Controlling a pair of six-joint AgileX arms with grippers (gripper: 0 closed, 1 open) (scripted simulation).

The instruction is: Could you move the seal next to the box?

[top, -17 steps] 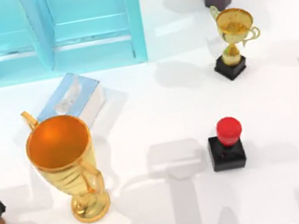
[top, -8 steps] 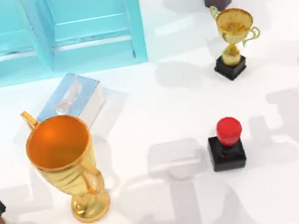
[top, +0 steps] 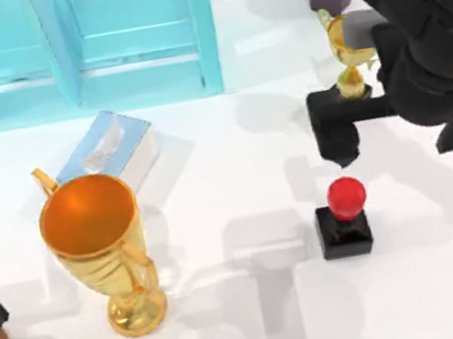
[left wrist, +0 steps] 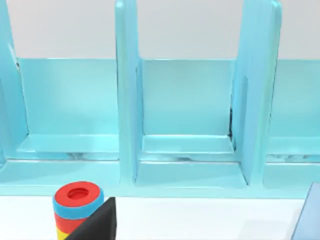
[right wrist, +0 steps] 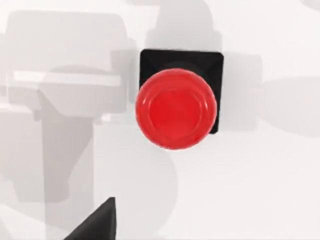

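Just behind seal [top: 344, 218], right claw [top: 337, 144] hovers apart; opening cannot be told.

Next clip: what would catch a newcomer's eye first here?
Most striking is the right arm's black gripper, reaching in from the top view's right and hanging just behind the seal, whose red knob on a black block stands out on the white table. Next is the big gold trophy at the left, beside the pale blue box. A turquoise shelf spans the back left.
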